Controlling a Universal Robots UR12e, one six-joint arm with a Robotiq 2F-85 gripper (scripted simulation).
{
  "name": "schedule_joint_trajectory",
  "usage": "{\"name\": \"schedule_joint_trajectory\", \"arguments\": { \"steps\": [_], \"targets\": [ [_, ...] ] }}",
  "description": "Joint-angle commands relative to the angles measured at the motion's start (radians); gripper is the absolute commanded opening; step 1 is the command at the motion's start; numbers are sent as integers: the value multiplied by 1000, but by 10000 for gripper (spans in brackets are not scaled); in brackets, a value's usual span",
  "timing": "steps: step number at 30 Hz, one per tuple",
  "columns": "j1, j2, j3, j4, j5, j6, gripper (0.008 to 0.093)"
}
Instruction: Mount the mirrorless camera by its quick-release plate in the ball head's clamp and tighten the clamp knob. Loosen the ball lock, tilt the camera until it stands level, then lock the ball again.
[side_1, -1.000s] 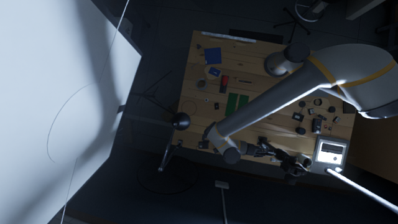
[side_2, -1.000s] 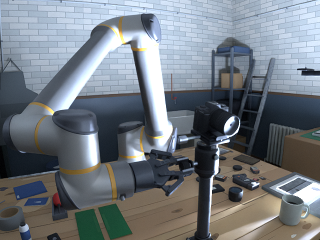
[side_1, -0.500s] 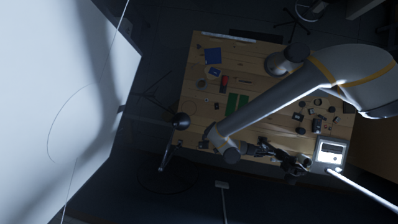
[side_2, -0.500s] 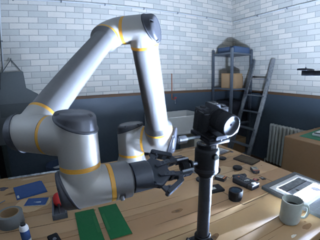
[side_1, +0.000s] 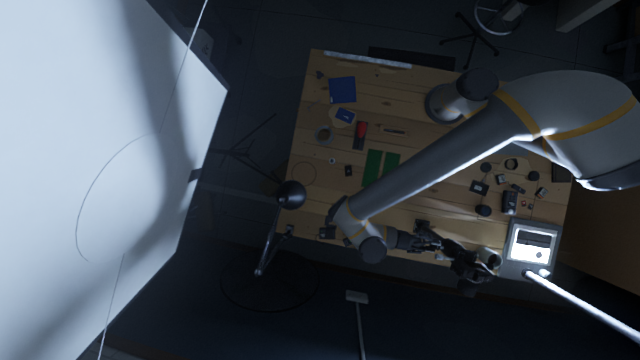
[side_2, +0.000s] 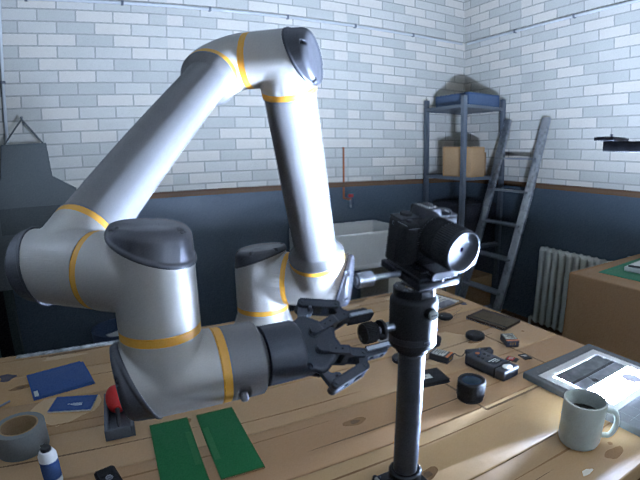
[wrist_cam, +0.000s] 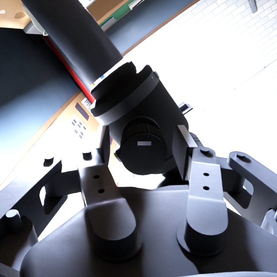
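The mirrorless camera (side_2: 429, 240) sits in the clamp on top of the ball head (side_2: 413, 305), lens tilted slightly down toward the right. The ball head tops a black column (side_2: 408, 403) at the table's front edge. The silver clamp knob (side_2: 367, 279) sticks out to the left under the camera. Lower down, the black ball lock knob (side_2: 373, 331) (wrist_cam: 143, 149) points left, and my gripper (side_2: 368, 341) (wrist_cam: 144, 152) stands around it, open and holding nothing. From above, the gripper (side_1: 440, 245) and the camera (side_1: 470, 265) are dark shapes.
The column stands just right of my fingers. A mug (side_2: 584, 418) and a lit tablet (side_2: 594, 372) sit to the right. Small camera parts (side_2: 486, 361) lie behind. Green pads (side_2: 207, 444), a red-handled tool (side_2: 111, 408) and tape (side_2: 20, 434) lie left.
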Motion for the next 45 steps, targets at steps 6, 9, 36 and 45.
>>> {"name": "schedule_joint_trajectory", "arguments": {
  "steps": [6, 9, 36, 45],
  "targets": [
    [0, -1, -1, 0, 0, 0, 540],
    [0, 0, -1, 0, 0, 0, 540],
    [-58, 39, -65, 25, -58, 0, 540],
    [-58, 39, -65, 25, -58, 0, 540]
  ]
}}
